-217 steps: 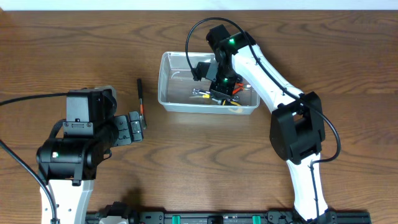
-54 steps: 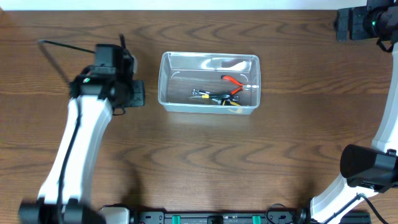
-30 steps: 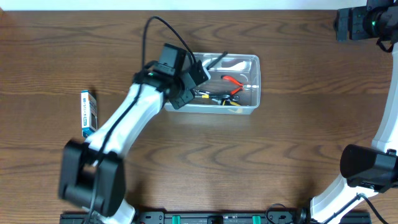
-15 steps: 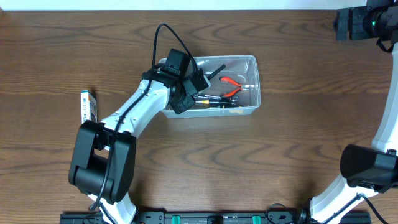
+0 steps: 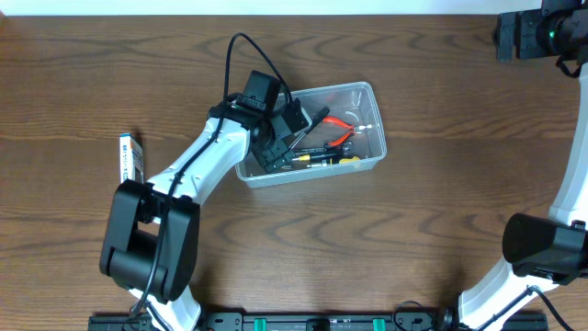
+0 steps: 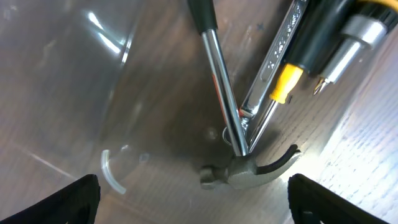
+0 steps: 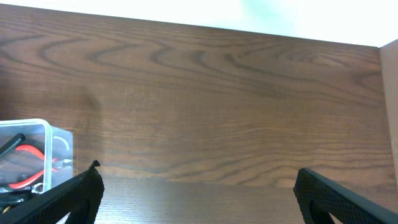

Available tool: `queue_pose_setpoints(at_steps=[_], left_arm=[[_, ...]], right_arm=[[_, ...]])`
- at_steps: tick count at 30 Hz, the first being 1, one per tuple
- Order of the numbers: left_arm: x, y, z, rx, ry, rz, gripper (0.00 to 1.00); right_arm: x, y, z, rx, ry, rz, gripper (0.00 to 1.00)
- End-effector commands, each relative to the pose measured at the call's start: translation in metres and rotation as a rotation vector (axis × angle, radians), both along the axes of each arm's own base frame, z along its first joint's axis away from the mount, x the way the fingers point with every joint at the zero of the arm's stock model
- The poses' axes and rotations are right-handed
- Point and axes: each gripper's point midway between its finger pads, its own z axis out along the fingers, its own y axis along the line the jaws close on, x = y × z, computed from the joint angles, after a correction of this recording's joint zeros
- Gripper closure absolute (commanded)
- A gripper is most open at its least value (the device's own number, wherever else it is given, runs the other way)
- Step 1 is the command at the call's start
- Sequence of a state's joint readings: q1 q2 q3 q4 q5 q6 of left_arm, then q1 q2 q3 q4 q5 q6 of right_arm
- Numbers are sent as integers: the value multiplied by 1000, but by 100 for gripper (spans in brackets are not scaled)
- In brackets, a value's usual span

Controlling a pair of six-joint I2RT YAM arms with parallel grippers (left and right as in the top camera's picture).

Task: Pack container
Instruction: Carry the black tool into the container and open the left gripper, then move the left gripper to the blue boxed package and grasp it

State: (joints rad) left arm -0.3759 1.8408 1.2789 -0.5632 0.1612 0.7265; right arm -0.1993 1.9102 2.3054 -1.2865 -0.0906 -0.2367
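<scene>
hammer [image 6: 231, 134] lies free in container [image 5: 378, 119] at table centre, directly under left gripper [image 6: 193, 200], jaws apart, handle running far-right. right gripper [image 7: 199, 194], jaws apart, sits well off at far right.

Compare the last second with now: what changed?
The left fingers opened and let go of the hammer, which now rests inside the container; the container itself skewed a little. The right arm and the blue-and-white box stayed put.
</scene>
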Motion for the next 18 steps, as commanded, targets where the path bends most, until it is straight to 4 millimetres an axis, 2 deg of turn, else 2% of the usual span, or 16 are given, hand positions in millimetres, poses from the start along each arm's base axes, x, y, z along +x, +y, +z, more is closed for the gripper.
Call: queue_pose_setpoints(at_steps=[1,4,6,9,10,12,14,17,18], left_arm=[[21,-3,64,-62,-154,54,8],[35,17,116,-68,-264,207,5],[34,42,149,-55,-323,323,4],[23,96,189,-56,-391,594,0],[17,113,197,-66,-395,676,2],[-1,151,206,-93,-374,849,2],[-18,189,206,-110,-340,1031,2],[-43,239,196,-113,-270,1255,2],[-47,246,192,-116,-246,1288,2]], right_arm=[[-1,1,1,16,-2,-9,1],[-1,1,1,16,-2,-9,1],[-1,1,1,15,-2,-9,1],[-1,1,1,13,-2,-6,1],[-1,1,1,13,-2,-6,1],[-1,1,1,13,-1,-6,1],[-2,1,0,14,1,-7,1],[-4,1,-1,17,11,-6,1],[-4,2,-2,18,14,-6,1]])
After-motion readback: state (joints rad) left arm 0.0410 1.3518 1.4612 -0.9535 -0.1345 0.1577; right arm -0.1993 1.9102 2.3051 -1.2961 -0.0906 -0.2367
